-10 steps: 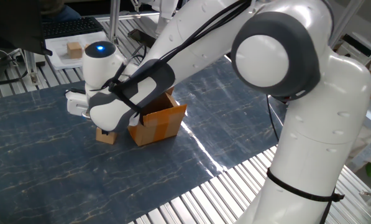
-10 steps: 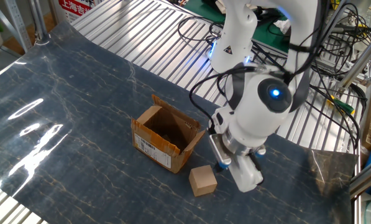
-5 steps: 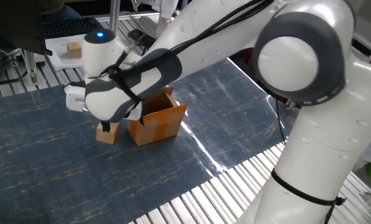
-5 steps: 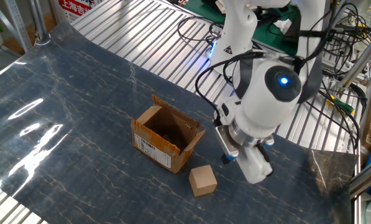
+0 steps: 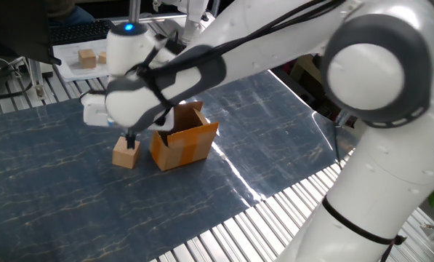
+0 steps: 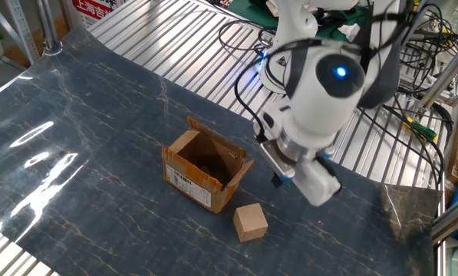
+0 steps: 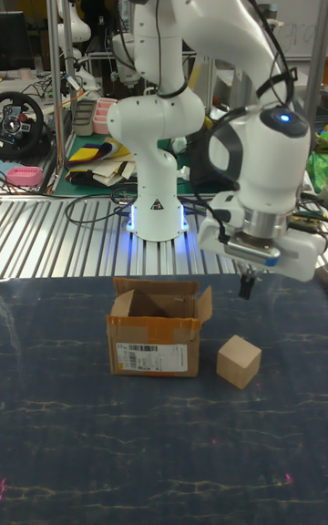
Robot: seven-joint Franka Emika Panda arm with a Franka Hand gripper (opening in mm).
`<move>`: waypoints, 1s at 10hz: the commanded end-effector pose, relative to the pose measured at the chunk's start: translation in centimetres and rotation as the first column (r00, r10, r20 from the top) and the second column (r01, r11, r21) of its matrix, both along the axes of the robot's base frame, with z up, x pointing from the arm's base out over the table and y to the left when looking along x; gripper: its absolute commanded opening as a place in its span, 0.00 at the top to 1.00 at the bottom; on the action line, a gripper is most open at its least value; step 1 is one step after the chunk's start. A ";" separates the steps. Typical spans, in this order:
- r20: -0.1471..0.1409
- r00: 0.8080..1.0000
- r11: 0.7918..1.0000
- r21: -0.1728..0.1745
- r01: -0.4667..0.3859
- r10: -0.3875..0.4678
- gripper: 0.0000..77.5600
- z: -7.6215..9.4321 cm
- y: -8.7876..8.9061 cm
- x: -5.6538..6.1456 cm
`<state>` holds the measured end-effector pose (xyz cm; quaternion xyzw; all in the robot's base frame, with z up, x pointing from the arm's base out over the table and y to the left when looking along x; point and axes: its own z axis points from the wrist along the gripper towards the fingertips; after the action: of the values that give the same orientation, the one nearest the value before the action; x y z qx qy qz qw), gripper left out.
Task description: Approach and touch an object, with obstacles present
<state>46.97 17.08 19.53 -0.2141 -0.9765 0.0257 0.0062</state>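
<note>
Plainly, in one fixed view the risk is the cardboard box [image 5: 182, 143]: the wooden cube [image 5: 126, 154] sits just beside its side wall on the blue marbled surface [image 5: 49, 196], so a descent that drifts toward the box could clip a flap or shove the box instead of touching the cube. The claw [image 5: 130, 140] hangs well above the table, off to the arm-base side of the cube, dark fingertips pointing down, holding nothing; how wide it stands I cannot tell. From the other fixed view, the claw [image 6: 278, 181] looks raised and offset toward the arm's base from the cube [image 6: 251, 222], so a straight drop might miss it. The tall fixed view shows the claw [image 7: 246, 286] higher than the cube [image 7: 239, 361], the wrist roughly vertical and the forearm reaching forward from the base.
</note>
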 end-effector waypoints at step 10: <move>-0.074 0.958 0.961 0.004 -0.276 0.276 1.00 7.5 -6.4 5.4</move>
<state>51.27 11.84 26.15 -0.1046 -0.9933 0.0375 0.0321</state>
